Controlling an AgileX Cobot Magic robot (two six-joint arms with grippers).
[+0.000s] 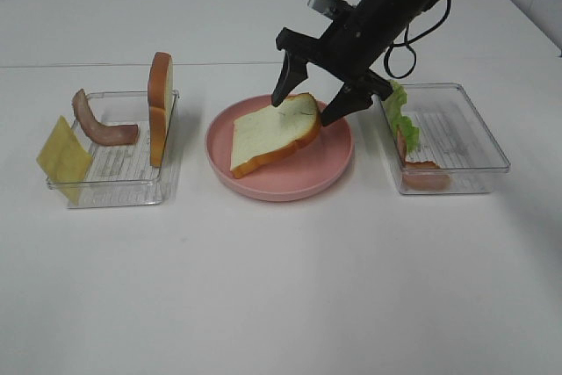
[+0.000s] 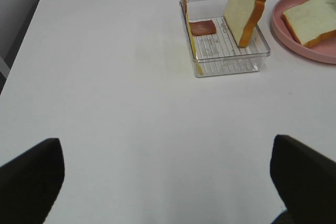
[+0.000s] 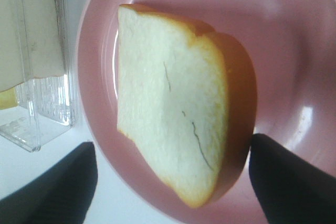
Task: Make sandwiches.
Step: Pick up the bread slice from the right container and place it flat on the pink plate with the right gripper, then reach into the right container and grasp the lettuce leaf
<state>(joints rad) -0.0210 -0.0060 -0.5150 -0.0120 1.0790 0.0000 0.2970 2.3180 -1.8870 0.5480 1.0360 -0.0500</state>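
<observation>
While the left gripper hangs spread wide over the table, the right gripper hovers, jaws apart, above the bread slice lying on the pink plate.

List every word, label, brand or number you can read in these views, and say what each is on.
No text can be read in any view.
Bread slice on the pink plate: thin dark marks, not letters.
Left tray and right tray: grey lines on the floors look like ridges; too blurred to tell whether anything is printed.
</observation>
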